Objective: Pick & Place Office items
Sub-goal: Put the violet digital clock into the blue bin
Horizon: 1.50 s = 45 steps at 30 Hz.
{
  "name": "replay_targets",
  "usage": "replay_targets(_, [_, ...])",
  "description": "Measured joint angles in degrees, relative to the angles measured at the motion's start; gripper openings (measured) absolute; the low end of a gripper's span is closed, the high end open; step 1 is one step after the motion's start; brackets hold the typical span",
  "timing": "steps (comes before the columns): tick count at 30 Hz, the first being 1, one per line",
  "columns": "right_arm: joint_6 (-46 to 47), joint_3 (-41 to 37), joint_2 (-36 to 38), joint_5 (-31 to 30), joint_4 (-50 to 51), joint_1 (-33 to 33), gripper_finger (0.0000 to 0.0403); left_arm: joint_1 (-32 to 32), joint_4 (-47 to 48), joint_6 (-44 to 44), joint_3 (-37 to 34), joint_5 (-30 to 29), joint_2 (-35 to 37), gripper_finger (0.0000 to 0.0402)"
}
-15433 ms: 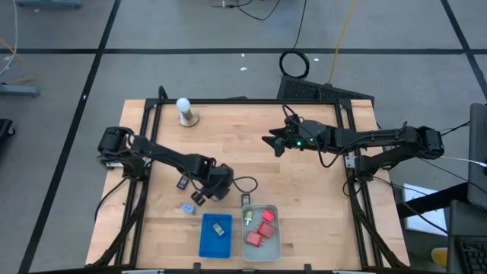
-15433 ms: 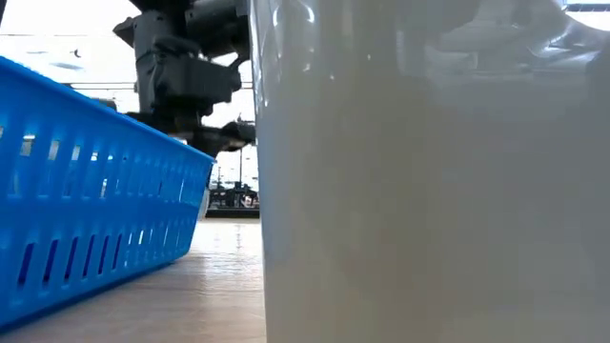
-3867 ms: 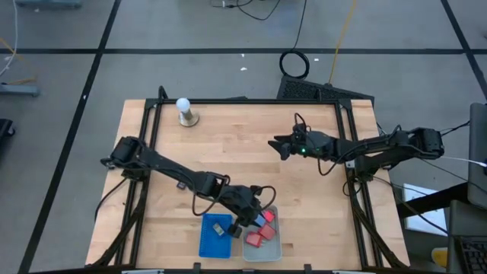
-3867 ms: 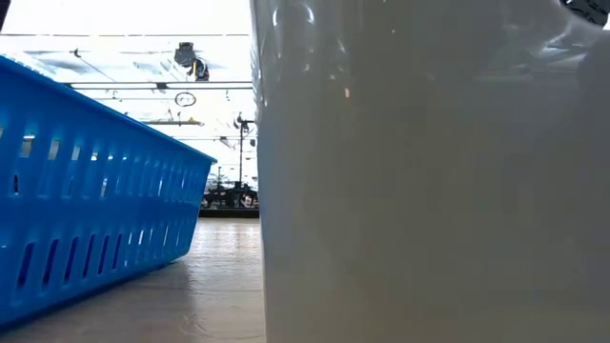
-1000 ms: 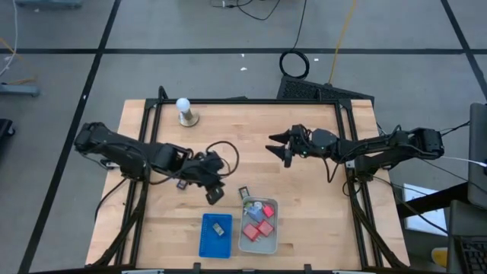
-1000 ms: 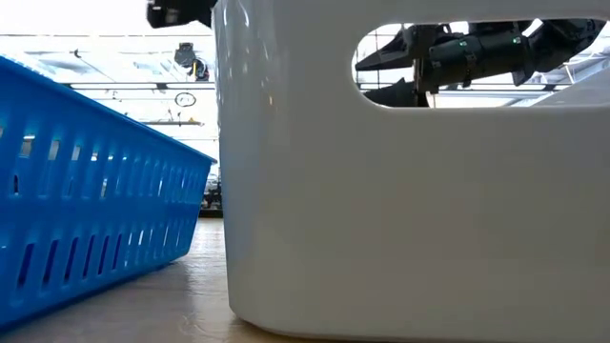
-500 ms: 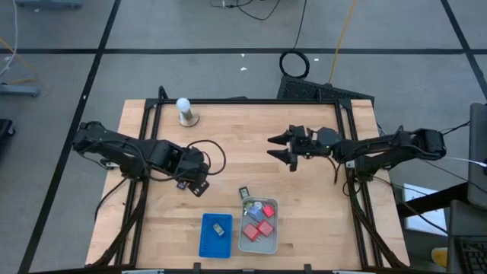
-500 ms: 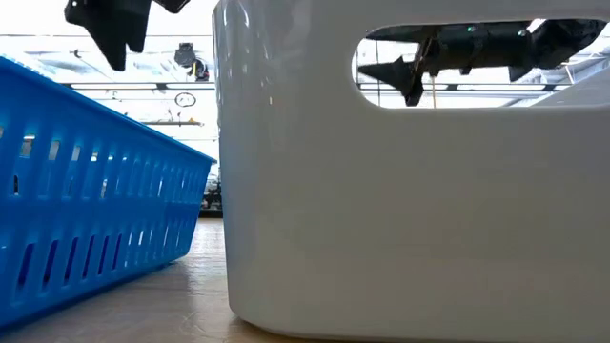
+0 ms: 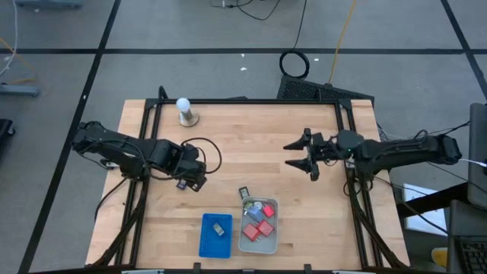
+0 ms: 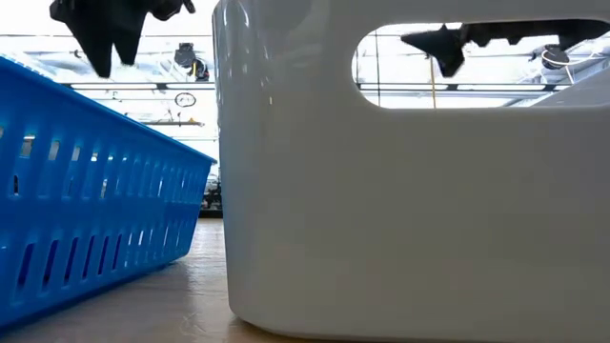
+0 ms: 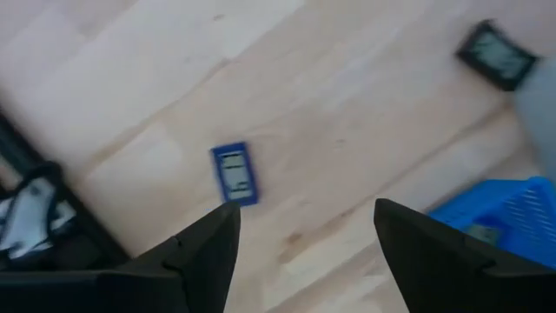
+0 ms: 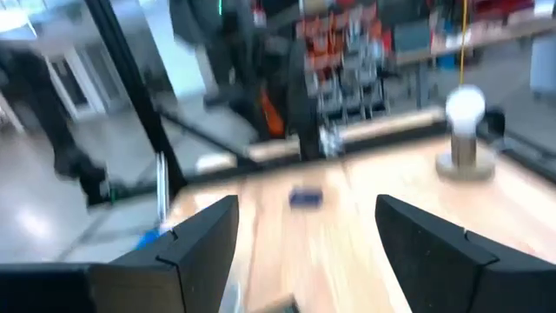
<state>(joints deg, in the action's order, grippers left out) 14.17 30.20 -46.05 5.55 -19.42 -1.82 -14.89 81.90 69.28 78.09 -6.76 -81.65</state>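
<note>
Over the table's left half, in the high view, the left gripper (image 9: 199,180) is hovering above a small dark item (image 9: 183,183) lying loose on the wood; a second dark item (image 9: 245,193) is lying just beside the grey tray (image 9: 275,242). 3 red blocks (image 9: 257,228) and a light blue piece (image 9: 258,208) are sitting in that tray, 1 green item (image 9: 218,229) in the blue tray (image 9: 205,242). The right gripper (image 9: 304,159) is drawing back toward the table's right side, fingers spread, empty.

Low view: both tray walls are blocking the table; the left gripper (image 10: 107,59) is hanging high at upper left, the right one (image 10: 440,50) showing through the tray's handle slot.

Left wrist view: fingers (image 11: 204,248) are standing released, with the blue-black item (image 11: 234,173) ahead of the left one, off-centre. Judgement: to grasp well, the arm should be centring the item in the gap, aligning the jaws across its short sides, then descending straight.

Right wrist view: fingers (image 12: 204,233) are parted; the white ball (image 12: 465,108) is standing far across.
</note>
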Motion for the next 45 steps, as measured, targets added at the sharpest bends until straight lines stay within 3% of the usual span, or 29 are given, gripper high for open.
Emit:
replay_targets(3, [-0.11,0.00,2.05,-2.55,6.82,1.37,0.0265,0.77,1.75,0.05,-1.39,-0.26,0.00,0.0269])
replay_targets(7, [-1.69,0.00,4.40,-6.50,8.06,3.81,0.0265,1.20,1.43,-0.11,-4.18,-0.25,0.00,0.0269])
replay_targets(13, [-3.14,0.00,8.55,-12.45,8.52,8.62,0.0265,1.15,-4.74,0.04,-9.29,2.07,-0.02,0.0269])
replay_targets(21, [-3.98,0.00,12.13,-21.96,18.94,15.68,0.0265,1.38,-7.47,1.43,-15.58,4.49,0.00,0.0269])
replay_targets(31, [-5.94,0.00,12.52,-23.67,19.26,16.56,0.0265,1.41,-22.08,5.54,-26.44,5.65,2.97,0.0269])
replay_targets(45, [-5.94,0.00,14.45,-23.75,19.20,16.56,0.0265,1.44,-23.42,4.40,-33.82,7.16,2.95,0.0269])
